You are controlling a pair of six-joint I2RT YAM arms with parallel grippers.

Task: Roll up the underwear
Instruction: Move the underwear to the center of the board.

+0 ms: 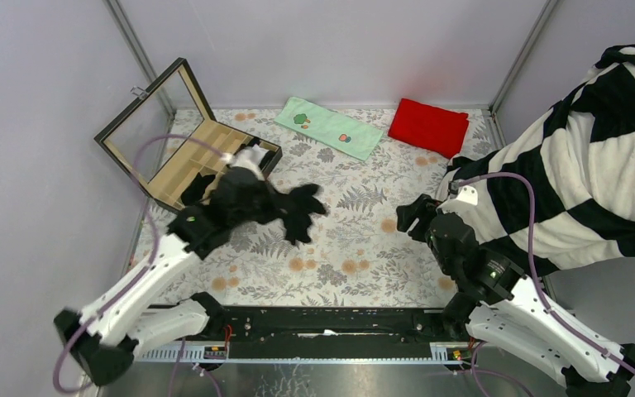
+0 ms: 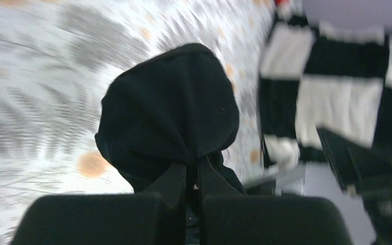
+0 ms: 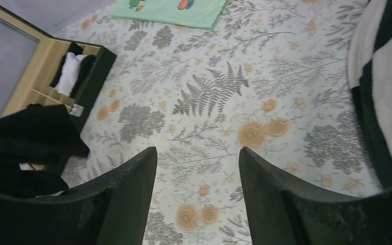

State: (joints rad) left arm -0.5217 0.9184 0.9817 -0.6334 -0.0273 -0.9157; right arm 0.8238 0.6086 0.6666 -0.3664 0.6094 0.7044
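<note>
L gripper (image 2: pixel 193 171) is clamped tight on 1 piece of black underwear (image 2: pixel 171 112). The cloth hangs bunched just right of the divider box (image 1: pixel 188 161), over the floral mat (image 1: pixel 355 248) (L wrist view is blurred). R gripper (image 3: pixel 198 153) stands agape w/ nothing between its fingers, well right of the box, near the striped blanket (image 1: pixel 579 165).

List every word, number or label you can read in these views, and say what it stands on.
None can be read.
The green towel shows only small coloured pictures.
Any marks on the metal rail by the arm bases are too small to read.
</note>
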